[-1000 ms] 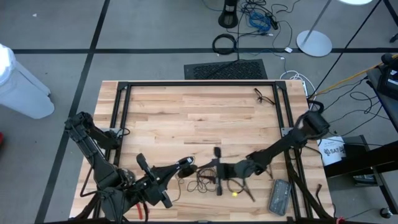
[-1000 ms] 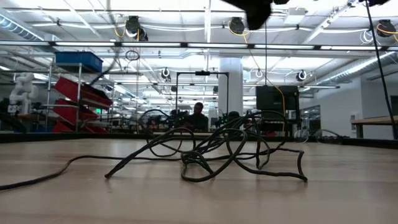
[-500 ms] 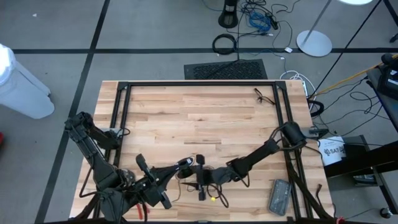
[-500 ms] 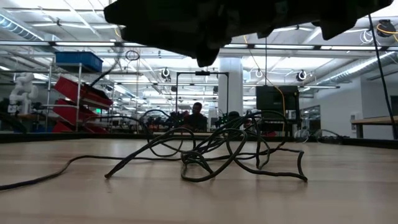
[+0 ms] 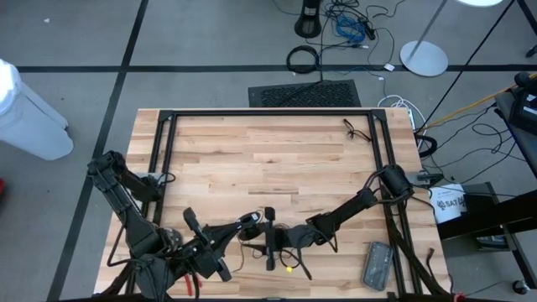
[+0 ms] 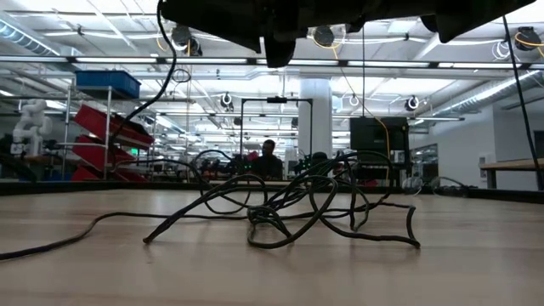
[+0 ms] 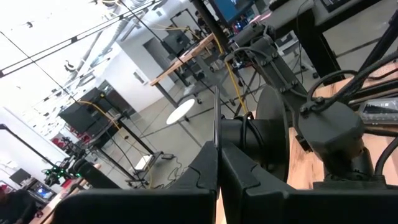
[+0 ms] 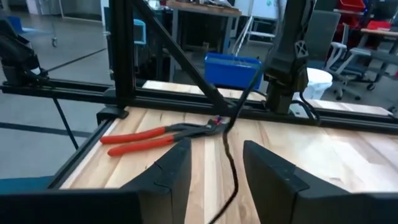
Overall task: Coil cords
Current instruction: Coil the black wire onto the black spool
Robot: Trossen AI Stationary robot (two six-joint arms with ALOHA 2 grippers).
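1. Behind our wooden table (image 5: 252,159) stretches a big workshop with ceiling lamps, red and blue shelving at the left and a person (image 6: 270,158) seated far off.
2. We see a black frame (image 5: 268,113) running round the tabletop, and beyond the far edge a thick black cable ring (image 5: 303,59) lies on the floor beside blue and white cables (image 5: 352,25).
3. We find the cord (image 6: 289,208) as a loose black tangle on the near middle of the table, with one strand trailing off toward the left in the low view.
4. Our left gripper (image 5: 252,221) sits at the near side, left of the tangle, with its fingers (image 7: 211,180) pressed together; the thin rim of a black spool rises straight from between their tips.
5. Our right gripper (image 5: 270,239) reaches in from the right, low over the tangle, fingers (image 8: 177,165) apart with a gap between them.
6. We see a strand of the cord running through that gap, touching neither finger as far as we can tell.
7. Red-handled pliers (image 8: 155,138) lie on the table near its left edge.
8. A grey flat device (image 5: 376,263) rests at the near right corner.
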